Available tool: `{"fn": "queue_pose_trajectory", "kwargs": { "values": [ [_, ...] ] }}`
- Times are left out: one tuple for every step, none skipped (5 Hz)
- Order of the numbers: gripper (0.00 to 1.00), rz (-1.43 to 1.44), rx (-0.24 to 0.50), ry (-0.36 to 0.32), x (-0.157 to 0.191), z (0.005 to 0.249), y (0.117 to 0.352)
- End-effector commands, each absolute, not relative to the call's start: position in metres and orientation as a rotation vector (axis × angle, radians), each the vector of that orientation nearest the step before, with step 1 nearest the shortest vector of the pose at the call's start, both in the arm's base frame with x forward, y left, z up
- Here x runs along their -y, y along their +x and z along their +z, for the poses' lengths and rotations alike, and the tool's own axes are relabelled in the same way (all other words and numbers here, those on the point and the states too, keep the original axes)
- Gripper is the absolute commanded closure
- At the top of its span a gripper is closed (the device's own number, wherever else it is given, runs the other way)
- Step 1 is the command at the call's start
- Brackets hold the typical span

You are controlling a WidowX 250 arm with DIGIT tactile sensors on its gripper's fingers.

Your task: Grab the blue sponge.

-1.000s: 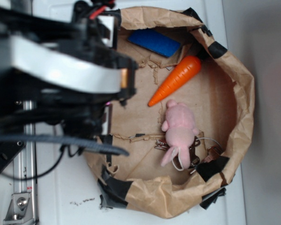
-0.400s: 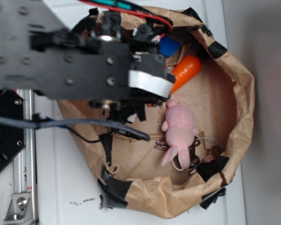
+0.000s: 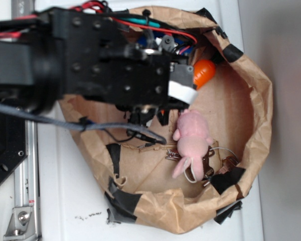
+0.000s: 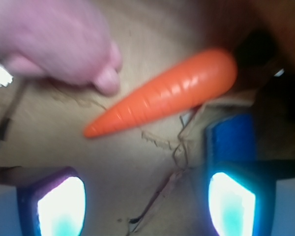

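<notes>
Mostly hidden under the arm in the exterior view, the blue sponge (image 4: 232,138) lies flat on the brown paper bag (image 3: 251,80) floor, at about four o'clock from the orange carrot (image 4: 167,98) in the wrist view. The claw (image 4: 145,199) is released, jaws spread wide, its right finger just in front of the sponge. A pink plush bunny (image 3: 192,138) lies near the carrot. The bag sits on a white tabletop (image 3: 65,201).

The exterior view looks straight down from above on the paper bag (image 3: 256,100), mid-distance. The wrist view sits low and close inside it, facing the bag floor. Both share the carrot (image 3: 204,73) (image 4: 167,98) and pink bunny (image 3: 192,138) (image 4: 49,39).
</notes>
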State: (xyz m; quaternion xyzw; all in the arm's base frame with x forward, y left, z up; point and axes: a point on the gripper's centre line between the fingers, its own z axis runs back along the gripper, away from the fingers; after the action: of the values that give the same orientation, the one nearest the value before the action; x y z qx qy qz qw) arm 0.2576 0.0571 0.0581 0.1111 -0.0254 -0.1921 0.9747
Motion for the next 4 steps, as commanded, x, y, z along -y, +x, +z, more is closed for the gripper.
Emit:
{"fn": "queue_pose_trajectory", "kwargs": {
  "values": [
    [0.0,-0.411,0.079,0.239,-0.086,0.062,0.268],
    [0.0,-0.402,0.06,0.215,-0.093,0.058,0.262],
    [0.0,-0.417,0.05,0.202,-0.101,0.053,0.259],
    [0.0,-0.411,0.056,0.179,-0.106,0.055,0.267]
  ]
}}
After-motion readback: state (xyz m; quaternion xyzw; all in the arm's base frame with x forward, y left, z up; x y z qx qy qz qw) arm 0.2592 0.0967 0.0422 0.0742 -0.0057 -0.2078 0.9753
